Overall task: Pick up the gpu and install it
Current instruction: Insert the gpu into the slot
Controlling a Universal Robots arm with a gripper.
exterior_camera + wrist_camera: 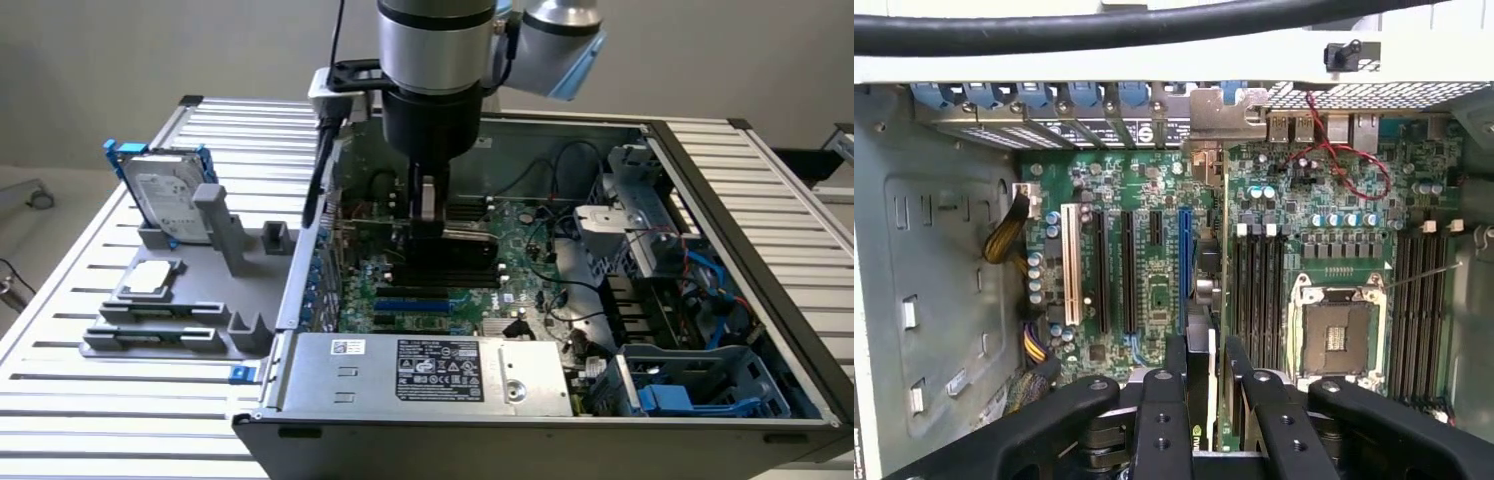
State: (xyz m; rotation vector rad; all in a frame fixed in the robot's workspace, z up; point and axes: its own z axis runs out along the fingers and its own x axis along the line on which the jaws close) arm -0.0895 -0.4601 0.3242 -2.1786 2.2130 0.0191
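The gpu (450, 256) hangs inside the open computer case, its black shroud showing just above the motherboard (501, 290). My gripper (427, 222) reaches down from above and is shut on the card's upper edge. In the wrist view the gpu (1204, 300) runs edge-on from between my black fingers (1176, 365) toward its silver end bracket (1229, 112) at the case's rear wall. It sits right beside the blue expansion slot (1184, 255). Whether it is seated in a slot I cannot tell. The gripper (1206, 352) clamps it from both sides.
A grey fixture (174, 320) on the exterior view's left holds a hard drive in a blue frame (167, 188) and a small silver chip (150, 278). The power supply (427, 370) lies at the case front, drive cages (667, 300) at the right. The CPU socket (1334, 335) and memory slots flank the card.
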